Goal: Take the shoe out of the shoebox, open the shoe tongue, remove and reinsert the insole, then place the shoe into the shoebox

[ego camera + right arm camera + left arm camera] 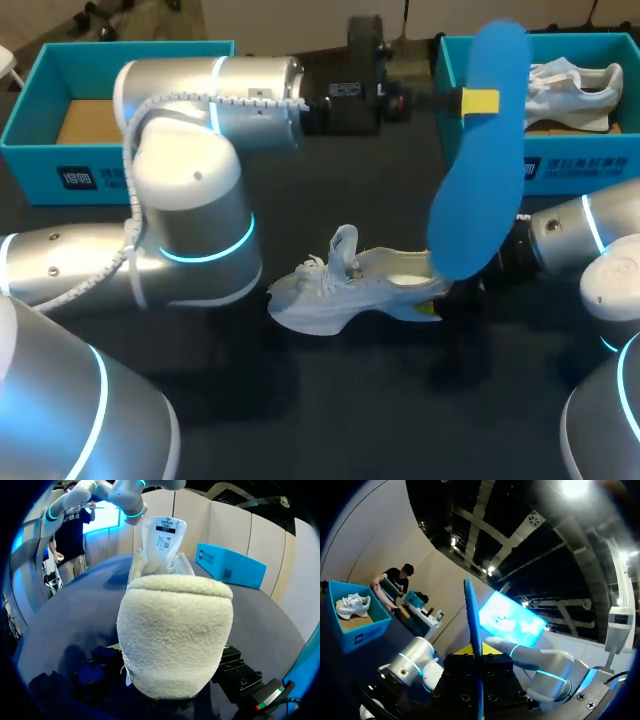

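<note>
The left gripper (481, 101) pinches the blue insole (470, 220) tight between its fingers, holding it upright over the table's (350, 420) far right part. The right gripper (437, 303) clasps the heel of the white shoe (335, 295), which lies mid-table with its tongue raised.

Shoe (345, 292) on table (350, 410), insole (482, 160) above it, left shoebox (60, 160) and right shoebox (570, 168) behind

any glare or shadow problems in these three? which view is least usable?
Left wrist view: a ceiling lamp flares near the rim and spreads haze, and the insole shows only edge-on in the left gripper. Head view: even light, no glare, only faint shadows on the dark table around the shoe lying on it. Right wrist view: least usable, since that shoe's heel fills the middle.
</note>
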Tool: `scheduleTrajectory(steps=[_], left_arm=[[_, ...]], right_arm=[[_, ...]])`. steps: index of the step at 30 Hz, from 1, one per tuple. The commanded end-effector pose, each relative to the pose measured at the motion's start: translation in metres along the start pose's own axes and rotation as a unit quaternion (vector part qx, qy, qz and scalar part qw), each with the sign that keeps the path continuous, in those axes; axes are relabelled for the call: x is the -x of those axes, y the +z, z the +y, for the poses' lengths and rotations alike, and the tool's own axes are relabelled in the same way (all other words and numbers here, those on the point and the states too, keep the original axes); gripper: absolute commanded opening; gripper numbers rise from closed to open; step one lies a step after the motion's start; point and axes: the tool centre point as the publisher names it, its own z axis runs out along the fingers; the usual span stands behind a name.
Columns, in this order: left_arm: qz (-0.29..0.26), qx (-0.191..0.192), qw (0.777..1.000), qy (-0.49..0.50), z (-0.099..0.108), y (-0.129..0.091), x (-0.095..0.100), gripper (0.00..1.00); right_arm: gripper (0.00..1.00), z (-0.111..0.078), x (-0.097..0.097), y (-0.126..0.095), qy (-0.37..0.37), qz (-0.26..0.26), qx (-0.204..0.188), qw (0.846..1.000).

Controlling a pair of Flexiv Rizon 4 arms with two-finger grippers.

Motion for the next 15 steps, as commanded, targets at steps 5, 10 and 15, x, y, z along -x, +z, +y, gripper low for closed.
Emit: scheduleTrajectory(steps=[5,10,15], left_arm=[[0.003,-0.022,0.997,-0.074,0.004,-0.024,-0.029,0.0],[0.007,-0.025,0.995,-0.095,0.011,-0.03,-0.04,0.0],[0.019,-0.025,0.994,-0.107,0.017,-0.036,-0.051,0.0]], right_arm=[[0.0,0.001,-0.001,0.001,0.0,-0.001,-0.001,1.0],[0.0,0.001,-0.001,0.001,0.0,-0.001,-0.001,1.0],[0.0,0.001,-0.001,0.001,0.0,-0.001,-0.001,1.0]])
